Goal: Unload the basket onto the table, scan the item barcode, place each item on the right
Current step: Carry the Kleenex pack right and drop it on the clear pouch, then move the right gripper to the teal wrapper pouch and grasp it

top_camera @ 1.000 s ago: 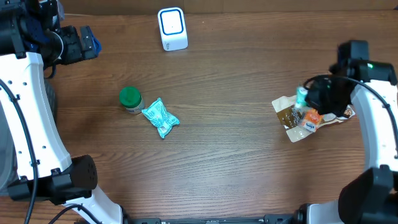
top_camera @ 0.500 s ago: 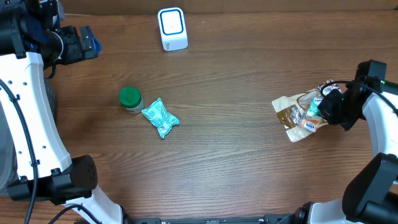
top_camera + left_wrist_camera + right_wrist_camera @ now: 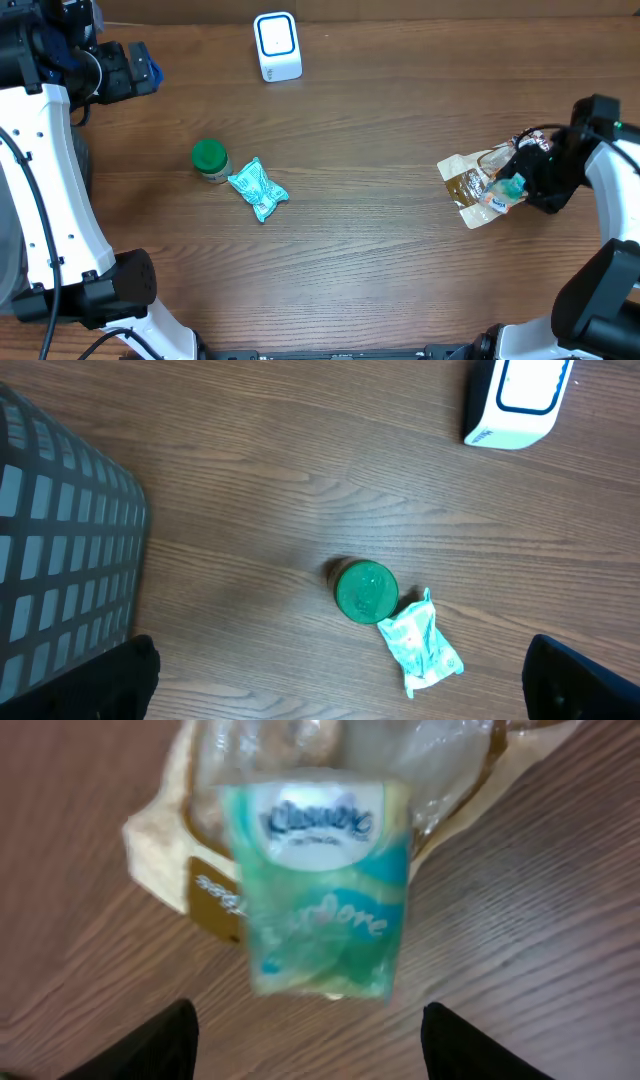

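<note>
The white barcode scanner (image 3: 277, 45) stands at the table's far edge and shows in the left wrist view's top right corner (image 3: 520, 400). A teal Kleenex tissue pack (image 3: 320, 885) lies blurred just beyond my right gripper (image 3: 310, 1040), whose fingers stand apart with nothing between them. In the overhead view that pack (image 3: 512, 186) rests against a tan snack bag (image 3: 465, 182), beside my right gripper (image 3: 528, 180). My left gripper (image 3: 125, 68) hangs open and high at the far left, holding nothing.
A green-lidded jar (image 3: 210, 158) and a teal packet (image 3: 258, 189) lie left of centre, both also below my left gripper (image 3: 340, 680). A dark mesh basket (image 3: 60, 540) stands at the left. An orange-labelled item (image 3: 495, 203) lies on the snack pile.
My right gripper swung right over the snack pile, then opened and let go of the tissue pack. The left arm has not moved.
</note>
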`<move>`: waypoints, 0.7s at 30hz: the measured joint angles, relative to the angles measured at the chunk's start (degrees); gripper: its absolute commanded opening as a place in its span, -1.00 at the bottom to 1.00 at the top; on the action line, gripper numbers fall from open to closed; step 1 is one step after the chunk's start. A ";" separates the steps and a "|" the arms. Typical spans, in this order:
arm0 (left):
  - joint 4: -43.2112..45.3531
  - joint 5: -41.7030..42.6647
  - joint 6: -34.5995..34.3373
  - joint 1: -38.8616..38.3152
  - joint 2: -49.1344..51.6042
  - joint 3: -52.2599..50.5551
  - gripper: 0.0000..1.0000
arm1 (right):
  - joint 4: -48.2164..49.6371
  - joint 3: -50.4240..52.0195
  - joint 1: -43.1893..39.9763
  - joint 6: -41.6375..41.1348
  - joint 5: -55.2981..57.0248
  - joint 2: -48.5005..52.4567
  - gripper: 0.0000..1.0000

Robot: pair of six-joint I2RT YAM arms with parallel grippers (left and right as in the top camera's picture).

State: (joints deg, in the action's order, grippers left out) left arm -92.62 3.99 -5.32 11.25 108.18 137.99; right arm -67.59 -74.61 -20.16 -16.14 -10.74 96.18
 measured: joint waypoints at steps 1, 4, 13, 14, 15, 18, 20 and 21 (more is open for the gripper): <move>0.00 0.00 -0.02 0.00 0.00 0.00 0.99 | -1.55 -2.03 0.02 0.15 -0.09 0.00 0.37; 0.00 0.00 -0.02 0.00 0.00 0.00 0.99 | -5.53 -8.92 0.66 0.74 -0.81 0.00 0.37; 0.02 0.00 -0.02 0.00 0.00 0.00 0.99 | -4.74 -14.80 13.70 2.19 -6.36 0.04 0.32; 0.00 0.02 -0.02 0.00 0.00 0.00 0.99 | -3.98 -14.80 15.91 2.01 -6.84 0.04 0.32; 0.02 0.02 -0.02 0.00 0.00 0.00 0.99 | -2.99 -14.80 18.29 1.40 -7.21 0.11 0.32; 0.00 0.00 -0.02 0.00 0.00 0.00 0.99 | 0.94 -14.80 23.71 -0.87 -7.56 0.66 0.32; 0.00 0.00 -0.02 0.00 0.00 0.00 0.99 | 3.54 -14.80 27.61 -2.36 -7.91 1.44 0.32; 0.02 0.00 0.00 0.00 0.00 0.00 0.99 | 4.94 -14.80 29.77 -3.28 -8.07 1.97 0.32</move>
State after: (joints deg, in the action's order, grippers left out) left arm -92.60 3.99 -5.32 11.25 108.18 137.99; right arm -62.65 -89.41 9.61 -19.42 -18.81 98.15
